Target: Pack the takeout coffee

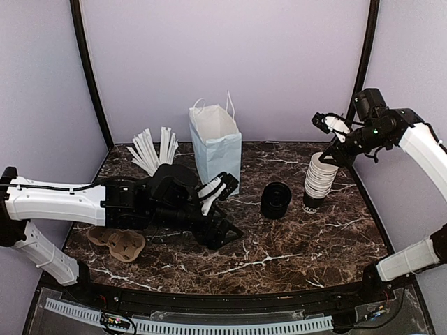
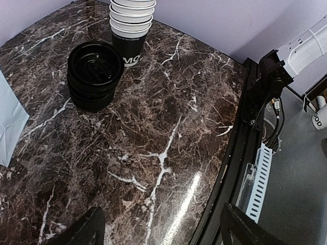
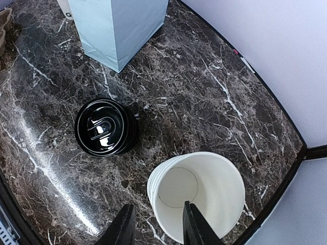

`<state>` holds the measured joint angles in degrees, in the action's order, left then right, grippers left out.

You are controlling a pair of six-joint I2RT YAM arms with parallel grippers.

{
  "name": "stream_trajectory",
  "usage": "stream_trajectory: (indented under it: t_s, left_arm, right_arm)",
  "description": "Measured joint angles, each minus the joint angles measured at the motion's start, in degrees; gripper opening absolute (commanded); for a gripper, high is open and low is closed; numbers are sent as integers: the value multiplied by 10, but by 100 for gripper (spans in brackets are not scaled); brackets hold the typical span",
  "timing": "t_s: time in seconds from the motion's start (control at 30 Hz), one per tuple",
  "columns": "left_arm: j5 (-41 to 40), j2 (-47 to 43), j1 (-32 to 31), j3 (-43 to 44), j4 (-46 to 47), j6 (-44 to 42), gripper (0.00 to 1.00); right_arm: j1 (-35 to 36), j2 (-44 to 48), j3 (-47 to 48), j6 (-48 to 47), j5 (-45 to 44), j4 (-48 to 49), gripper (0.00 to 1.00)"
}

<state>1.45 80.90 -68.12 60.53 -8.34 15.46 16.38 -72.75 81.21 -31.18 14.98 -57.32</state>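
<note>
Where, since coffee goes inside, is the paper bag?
In the top view, the paper bag stands upright at the back of the table, left of the black lids.

Left wrist view: the bottom edge cuts my left gripper (image 2: 162,217) down to two dark finger stubs. The cup stack (image 2: 132,30) loses its top, and the paper bag (image 2: 7,122) is mostly out of frame. Overhead, the left arm (image 1: 63,199) hides part of the cardboard carrier (image 1: 119,244).

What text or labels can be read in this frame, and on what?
"MO": large white letters on the stack's bottom cup, cut off.
"COFFEE": ends a small line above it; the rest is blurred.
"OD": on a white object at the left wrist view's right edge, cut off.
Lid stack: embossing unreadable.
</note>
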Motion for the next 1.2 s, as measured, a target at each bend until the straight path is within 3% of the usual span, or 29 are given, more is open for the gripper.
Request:
stream_trajectory:
  t_s: [0.37, 0.6, 0.97, 1.2]
  left_arm:
    - [26, 21, -3, 10, 50, 17, 79]
    - [26, 54, -3, 41, 53, 14, 79]
    - [27, 74, -3, 53, 67, 15, 79]
    - [28, 79, -3, 54, 78, 15, 79]
  right_arm:
    - [3, -73, 26, 4, -5, -37, 28]
    - [9, -77, 26, 15, -14, -41, 22]
    - [9, -92, 26, 26, -33, -41, 26]
    - [9, -100, 26, 30, -35, -40, 19]
